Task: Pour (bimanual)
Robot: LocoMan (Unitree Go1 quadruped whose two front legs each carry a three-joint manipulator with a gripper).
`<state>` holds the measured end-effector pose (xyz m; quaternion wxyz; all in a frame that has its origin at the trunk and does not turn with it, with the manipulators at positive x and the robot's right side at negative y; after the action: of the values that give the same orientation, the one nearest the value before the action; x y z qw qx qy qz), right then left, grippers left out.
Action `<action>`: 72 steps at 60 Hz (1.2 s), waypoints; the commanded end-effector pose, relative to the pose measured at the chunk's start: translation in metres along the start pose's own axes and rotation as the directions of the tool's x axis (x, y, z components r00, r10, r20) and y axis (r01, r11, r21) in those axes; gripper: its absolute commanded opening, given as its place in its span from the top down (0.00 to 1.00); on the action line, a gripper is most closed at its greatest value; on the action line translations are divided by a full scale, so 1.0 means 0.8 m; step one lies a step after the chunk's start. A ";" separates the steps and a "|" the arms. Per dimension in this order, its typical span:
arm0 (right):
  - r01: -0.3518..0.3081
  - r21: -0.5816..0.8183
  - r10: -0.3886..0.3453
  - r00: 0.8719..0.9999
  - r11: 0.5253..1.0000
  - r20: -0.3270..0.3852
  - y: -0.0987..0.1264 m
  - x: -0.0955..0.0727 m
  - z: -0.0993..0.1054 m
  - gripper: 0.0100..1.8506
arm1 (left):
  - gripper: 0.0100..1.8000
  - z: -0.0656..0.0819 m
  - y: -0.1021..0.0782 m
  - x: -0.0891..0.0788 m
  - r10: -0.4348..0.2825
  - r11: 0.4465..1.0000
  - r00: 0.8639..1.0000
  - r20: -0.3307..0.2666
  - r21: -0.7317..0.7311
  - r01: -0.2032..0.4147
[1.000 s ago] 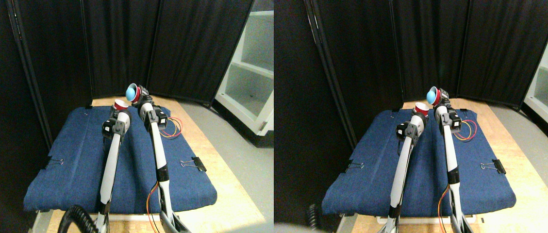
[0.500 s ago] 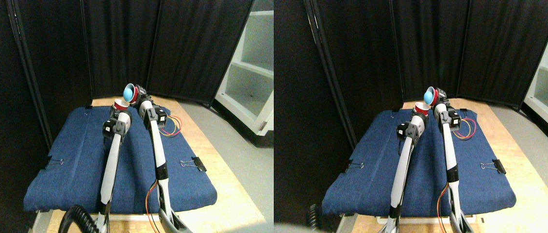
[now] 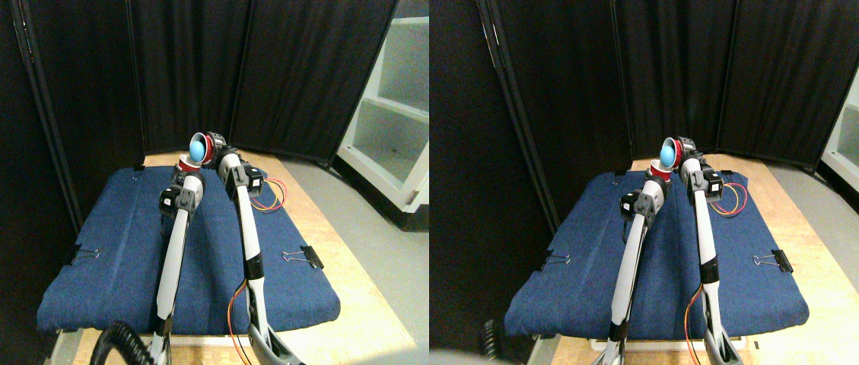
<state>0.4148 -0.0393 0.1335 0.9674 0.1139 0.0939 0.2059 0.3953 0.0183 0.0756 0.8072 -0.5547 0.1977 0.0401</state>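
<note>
My left gripper [image 3: 187, 175] holds a red cup [image 3: 186, 163] upright above the far end of the blue cloth [image 3: 117, 251]. Just right of it and a little higher, my right gripper [image 3: 214, 146] holds a second red cup [image 3: 205, 142], tipped over so its mouth faces left and down. A light blue ball [image 3: 197, 150] sits in that mouth, directly above the rim of the upright cup. The two cups nearly touch.
The cloth covers a wooden table [image 3: 338, 258] and is held by binder clips [image 3: 307, 257] at its right and left edges. Red and yellow wires [image 3: 273, 199] loop behind the right arm. Black curtains [image 3: 186, 68] close the back; a white shelf [image 3: 391, 99] stands at right.
The right gripper has carried its tilted cup and the ball left and slightly down, from beside the upright cup to right over its rim. The left arm has barely moved.
</note>
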 end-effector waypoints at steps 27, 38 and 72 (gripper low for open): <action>0.001 -0.148 0.003 1.000 0.989 0.031 -0.010 0.001 0.007 0.83 | 0.82 0.003 -0.006 -0.009 -0.039 0.999 0.999 -0.012 0.014 0.039; -0.035 -0.204 0.046 0.998 0.978 0.048 -0.006 0.003 0.003 0.83 | 0.82 0.003 -0.005 -0.010 -0.031 1.000 0.999 -0.010 -0.002 0.031; -0.062 -0.348 0.091 0.993 0.936 0.069 0.012 -0.001 0.009 0.83 | 0.82 -0.003 -0.004 -0.013 -0.020 1.000 1.000 0.000 -0.001 0.020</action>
<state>0.4144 -0.0354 0.1318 0.9650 -0.0437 0.0339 0.2562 0.3854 0.0190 0.0722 0.8098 -0.5466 0.2091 0.0417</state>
